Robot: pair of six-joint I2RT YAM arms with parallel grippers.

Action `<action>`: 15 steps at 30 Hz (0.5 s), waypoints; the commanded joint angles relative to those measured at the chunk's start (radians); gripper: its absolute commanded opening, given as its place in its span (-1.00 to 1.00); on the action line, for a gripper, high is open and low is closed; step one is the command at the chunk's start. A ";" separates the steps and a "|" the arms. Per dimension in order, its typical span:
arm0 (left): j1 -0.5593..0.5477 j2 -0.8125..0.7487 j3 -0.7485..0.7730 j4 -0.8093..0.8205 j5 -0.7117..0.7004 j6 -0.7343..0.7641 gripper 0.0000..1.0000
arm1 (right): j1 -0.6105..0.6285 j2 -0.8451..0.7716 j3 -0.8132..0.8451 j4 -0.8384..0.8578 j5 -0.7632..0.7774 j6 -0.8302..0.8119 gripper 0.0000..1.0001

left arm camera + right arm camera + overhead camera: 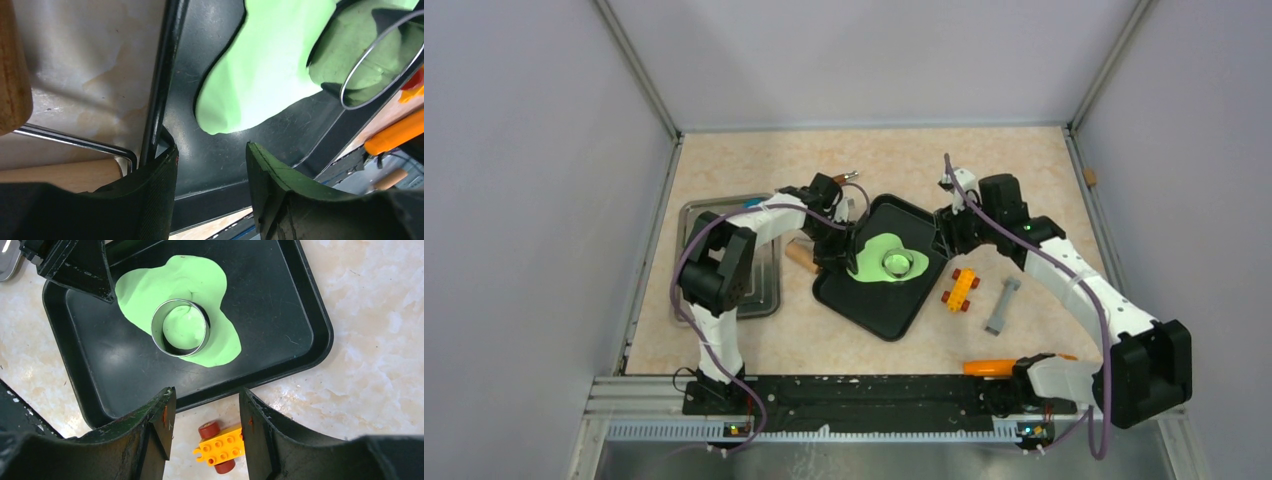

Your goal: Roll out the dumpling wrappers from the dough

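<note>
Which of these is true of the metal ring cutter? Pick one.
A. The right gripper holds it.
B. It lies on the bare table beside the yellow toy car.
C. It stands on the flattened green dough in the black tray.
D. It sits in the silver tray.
C: the right wrist view shows the metal ring cutter standing on the green dough inside the black tray, with no finger touching it.
</note>
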 commanded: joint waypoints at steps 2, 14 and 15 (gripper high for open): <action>-0.003 0.041 0.019 0.033 -0.043 -0.105 0.05 | -0.011 0.031 0.078 0.030 -0.016 0.014 0.01; -0.003 0.130 0.130 0.025 -0.009 -0.079 -0.93 | -0.010 0.057 0.086 0.039 -0.011 -0.010 -0.01; -0.004 0.124 0.139 0.019 0.000 -0.067 -0.99 | -0.011 0.060 0.086 0.043 -0.015 -0.020 -0.01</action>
